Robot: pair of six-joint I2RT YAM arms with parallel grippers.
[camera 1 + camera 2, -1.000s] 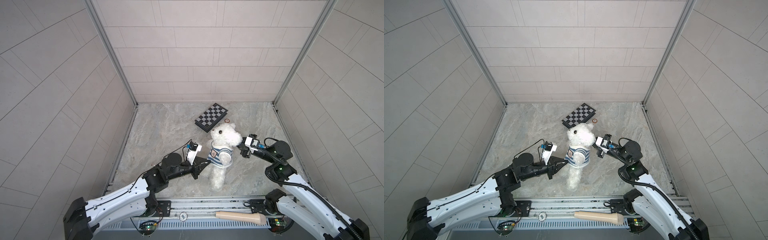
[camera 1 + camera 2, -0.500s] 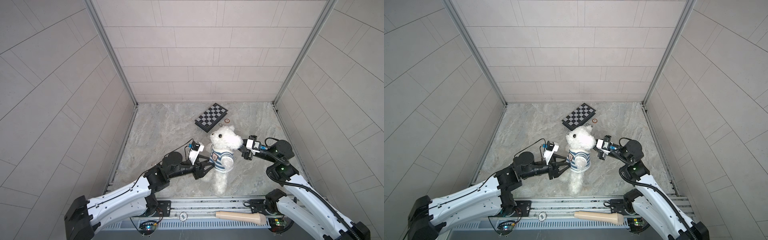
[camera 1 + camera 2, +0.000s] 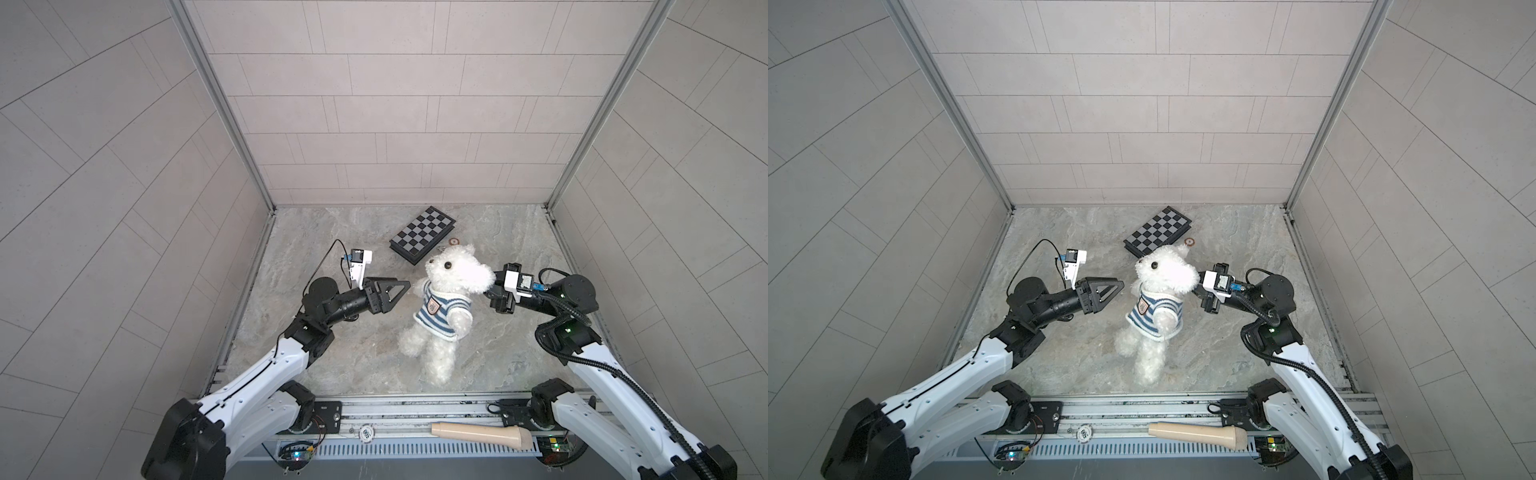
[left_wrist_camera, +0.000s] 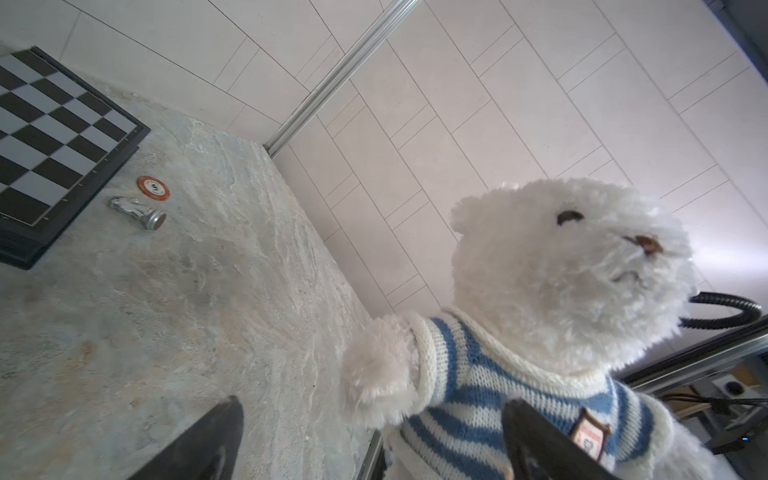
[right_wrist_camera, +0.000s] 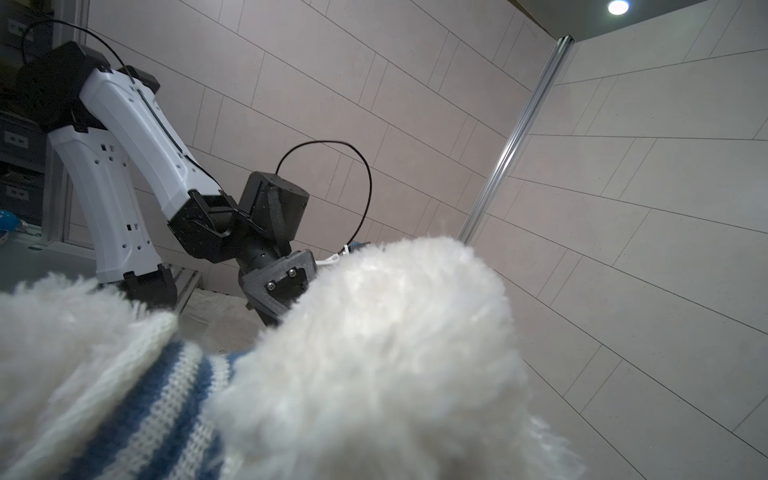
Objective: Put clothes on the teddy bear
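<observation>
**Dressed and held upright**

The teddy bear (image 3: 436, 345) stands at centre frame in both top views, feet on the tabletop (image 3: 332, 345), striped shirt (image 3: 441, 318) on. The right claw (image 3: 491, 292) is clenched on its head. The left claw (image 3: 402, 289) gapes empty just left of its arm.

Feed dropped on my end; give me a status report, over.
Left gripper open, clear of the teddy bear. Right gripper shut at its head, bear upright. Striped shirt on. Chessboard behind, not obstructing.

One white plush teddy bear (image 3: 455, 274); one blue-striped knitted shirt (image 3: 441, 311); one black-and-white chessboard (image 3: 422, 235); one red chip (image 4: 154, 188); one silver chess piece (image 4: 137, 211).
</observation>
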